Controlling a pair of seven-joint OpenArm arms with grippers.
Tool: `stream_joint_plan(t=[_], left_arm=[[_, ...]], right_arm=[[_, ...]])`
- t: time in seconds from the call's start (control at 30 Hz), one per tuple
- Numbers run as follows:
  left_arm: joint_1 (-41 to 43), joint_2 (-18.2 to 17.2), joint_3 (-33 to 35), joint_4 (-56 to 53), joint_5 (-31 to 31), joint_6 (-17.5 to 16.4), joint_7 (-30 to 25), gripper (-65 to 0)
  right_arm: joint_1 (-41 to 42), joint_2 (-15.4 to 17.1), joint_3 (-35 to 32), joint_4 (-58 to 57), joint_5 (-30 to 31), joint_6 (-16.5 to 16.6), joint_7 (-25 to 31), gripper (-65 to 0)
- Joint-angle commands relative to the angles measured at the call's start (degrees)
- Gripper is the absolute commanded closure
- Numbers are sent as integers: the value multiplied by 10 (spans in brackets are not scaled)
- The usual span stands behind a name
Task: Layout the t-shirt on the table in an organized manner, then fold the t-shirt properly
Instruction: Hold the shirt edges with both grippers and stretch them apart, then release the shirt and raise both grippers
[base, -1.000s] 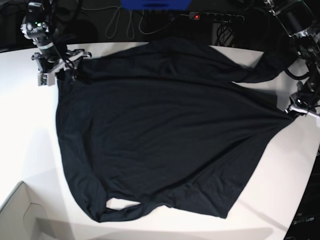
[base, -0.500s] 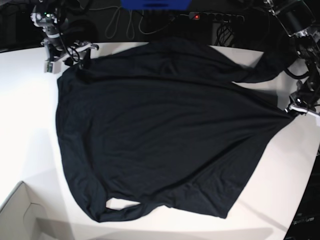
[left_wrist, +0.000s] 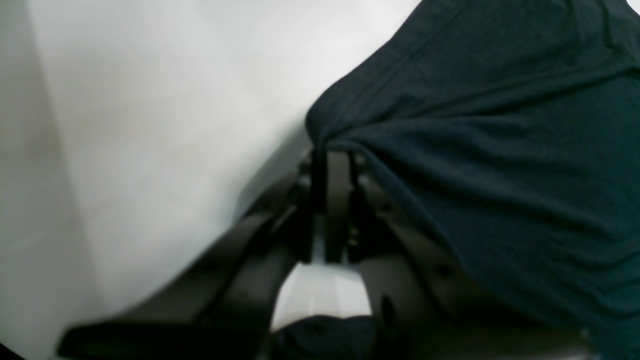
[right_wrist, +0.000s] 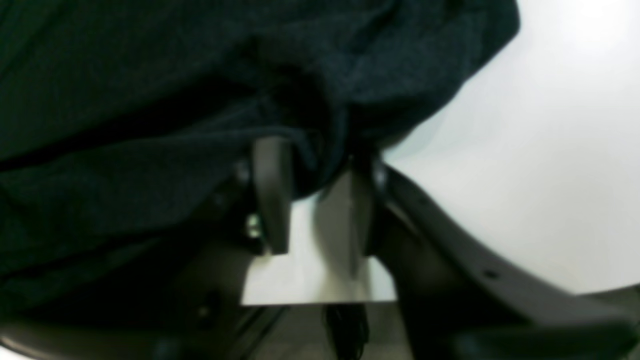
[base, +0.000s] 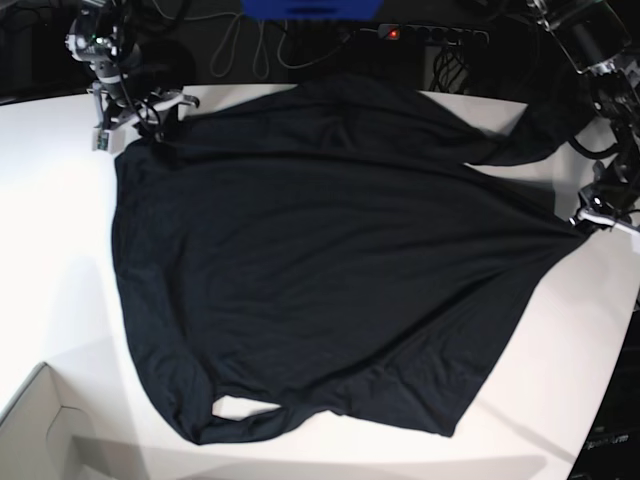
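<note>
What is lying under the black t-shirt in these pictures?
The t-shirt lies spread on the white table, which shows around it. The tabletop beneath the cloth is covered, so anything there cannot be seen. A small patch of table shows through a gap at the shirt's near edge.

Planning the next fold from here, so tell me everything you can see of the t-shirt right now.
The t-shirt is plain black, thin soft fabric, no print visible. It lies spread mostly flat on the white table, with a sleeve trailing toward the far edge and a small gap of table showing near its near hem. The left gripper is shut on one pulled-taut corner. The right gripper has the opposite corner's bunched fabric between its jaws.
</note>
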Motion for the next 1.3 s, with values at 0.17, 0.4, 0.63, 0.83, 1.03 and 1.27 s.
stream_joint_plan(t=[0.17, 0.4, 0.63, 0.83, 1.03, 1.27], left_arm=[[-4, -11, -4, 8, -6, -1, -9, -1], [-6, -11, -4, 8, -6, -1, -9, -1], [-8, -11, -4, 8, -6, -1, -9, -1], [-8, -13, -4, 8, -6, -1, -9, -1], [-3, -13, -5, 8, -6, -1, -9, -1], [18, -12, -51, 9, -6, -1, -9, -1]], right_arm=[[-8, 8, 6, 22, 7, 0, 9, 0], [-52, 7, 7, 78, 10, 0, 10, 0], [-79, 18, 7, 86, 7, 0, 10, 0], [-82, 58, 7, 82, 5, 0, 9, 0], [-76, 82, 7, 73, 5, 0, 9, 0], [-28, 94, 6, 8, 5, 0, 9, 0]])
